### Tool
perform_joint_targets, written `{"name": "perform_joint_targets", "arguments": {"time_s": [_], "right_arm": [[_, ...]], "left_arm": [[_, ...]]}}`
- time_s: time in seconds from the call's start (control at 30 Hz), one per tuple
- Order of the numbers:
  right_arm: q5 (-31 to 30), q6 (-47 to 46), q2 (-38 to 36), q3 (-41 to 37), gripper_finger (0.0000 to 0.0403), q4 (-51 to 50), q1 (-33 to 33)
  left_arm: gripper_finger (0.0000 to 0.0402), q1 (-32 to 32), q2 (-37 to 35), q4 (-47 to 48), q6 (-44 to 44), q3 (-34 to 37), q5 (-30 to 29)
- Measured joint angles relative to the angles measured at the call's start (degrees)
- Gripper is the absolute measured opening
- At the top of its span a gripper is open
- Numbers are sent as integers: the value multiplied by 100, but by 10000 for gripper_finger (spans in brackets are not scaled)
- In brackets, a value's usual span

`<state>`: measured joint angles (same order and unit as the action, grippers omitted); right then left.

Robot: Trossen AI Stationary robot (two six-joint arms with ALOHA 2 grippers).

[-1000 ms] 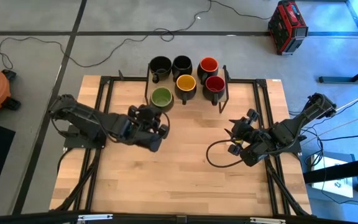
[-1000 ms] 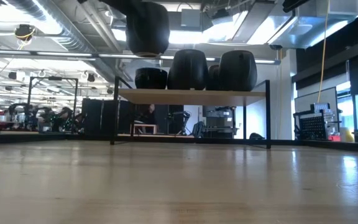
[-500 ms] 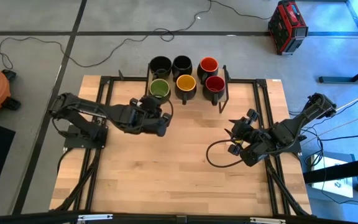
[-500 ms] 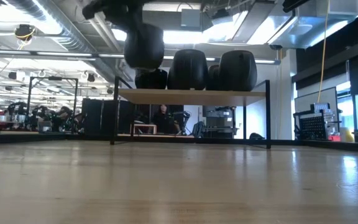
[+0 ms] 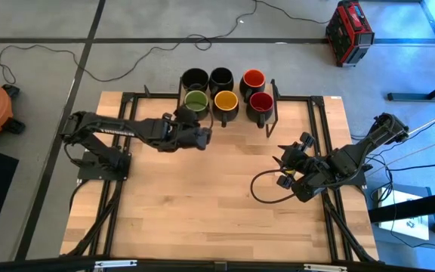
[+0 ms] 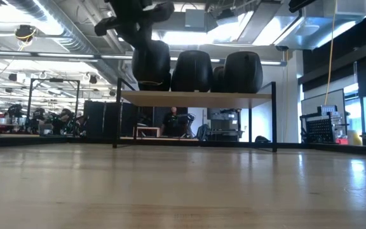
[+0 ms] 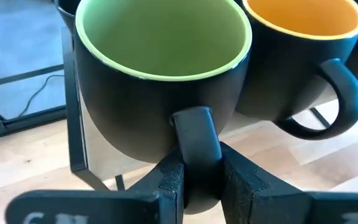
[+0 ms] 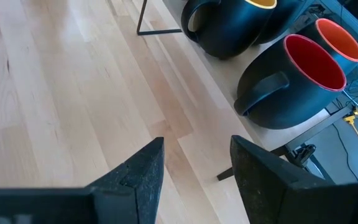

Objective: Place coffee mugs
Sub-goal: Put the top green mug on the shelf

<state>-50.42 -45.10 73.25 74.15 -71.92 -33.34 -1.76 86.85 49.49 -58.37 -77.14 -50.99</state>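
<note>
- Your left hand (image 7: 194, 180) is clamped on the handle of the green-lined mug (image 5: 195, 101), fingers pinching it from both sides, as the left wrist view shows plainly.
- That mug sits over the small shelf (image 6: 196, 97) at the tabletop's (image 5: 225, 196) far edge, at the left end of the front row, just beside the yellow-lined mug (image 5: 225, 100). The low view shows its base about level with the shelf board, though you cannot tell whether it is fully resting.
- The other mugs are already on the shelf: two black-lined mugs (image 5: 207, 78) behind, the orange-red one (image 5: 253, 78) at the back right, and the dark red one (image 5: 260, 101) in front of it.
- So you are at the placing step for what looks like the last mug.
- Next, I judge you need to settle it down flat, part the fingers just enough to free the handle, and draw straight back toward the tabletop's middle without nudging the yellow-lined mug.
- Your right hand (image 8: 194, 168) waits with its fingers apart and empty, near the tabletop's right edge.
</note>
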Motion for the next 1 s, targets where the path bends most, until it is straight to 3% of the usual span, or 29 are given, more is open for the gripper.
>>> {"name": "perform_joint_targets", "arguments": {"time_s": [0.6,1.0], "right_arm": [[-11,0,0,0,174,-2,-2],[-101,2,-2,0,174,-4,-1]], "left_arm": [[62,375,81,-683,336,7,224],[62,427,246,-604,296,36,289]]}}
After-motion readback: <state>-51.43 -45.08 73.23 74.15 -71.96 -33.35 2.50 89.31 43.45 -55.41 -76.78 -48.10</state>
